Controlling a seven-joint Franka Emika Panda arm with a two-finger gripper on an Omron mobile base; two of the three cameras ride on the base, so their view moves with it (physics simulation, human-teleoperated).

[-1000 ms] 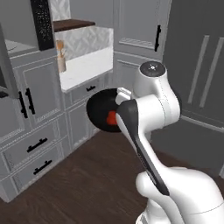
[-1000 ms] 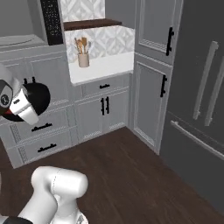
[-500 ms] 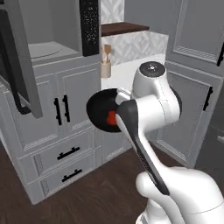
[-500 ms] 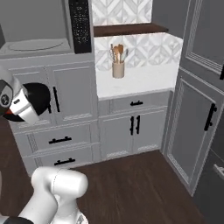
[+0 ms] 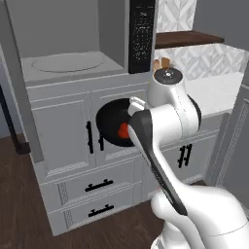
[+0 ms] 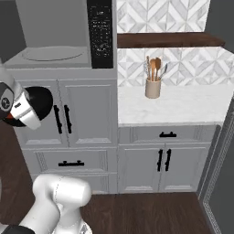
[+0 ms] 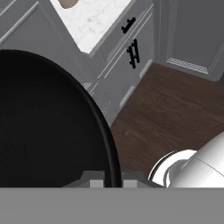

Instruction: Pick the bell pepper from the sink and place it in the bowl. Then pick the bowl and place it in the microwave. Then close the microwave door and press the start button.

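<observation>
One bowl with the pepper in it has come up to the microwave.

The end effector (image 7: 113,179) is pinched tight on the rim of the black bowl (image 5: 113,122), held in the middle of the left base view, with the red bell pepper (image 5: 124,130) inside. Since a second ago the base has driven, so the open microwave (image 5: 68,63) now fills the upper left, just above the bowl. I think lifting the bowl inside comes next.

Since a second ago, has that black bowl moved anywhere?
Yes. The base drove, carrying the bowl along the cabinets until it sits just below the open microwave; against the arm itself it hasn't shifted.
</observation>
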